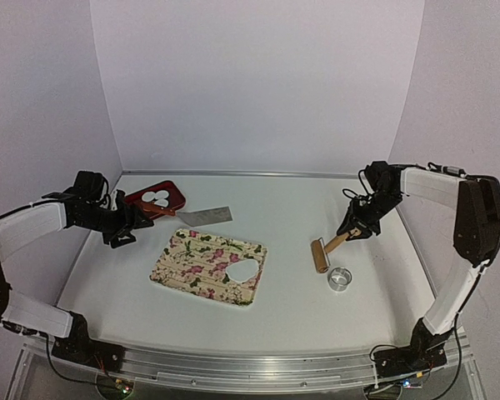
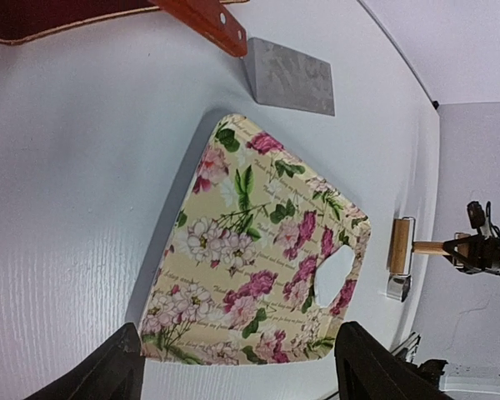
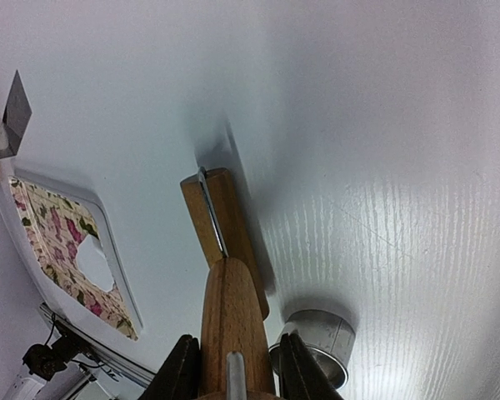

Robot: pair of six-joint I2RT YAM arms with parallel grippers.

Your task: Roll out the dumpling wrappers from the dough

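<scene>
The dough (image 1: 242, 271) lies flat on the floral board's (image 1: 187, 258) right end, to the left of the rolling pin (image 1: 320, 254); the right gripper (image 1: 354, 229), the nearer one, clenches the pin's handle, roller axis running near-to-far; the left gripper (image 1: 132, 228) hangs released and empty beside the red tray (image 1: 177, 192) of wrappers (image 1: 159, 197).

Right gripper (image 3: 237, 371) clamped on wooden roller (image 3: 223, 218), metal ring (image 3: 321, 340) beside, perhaps touching
</scene>
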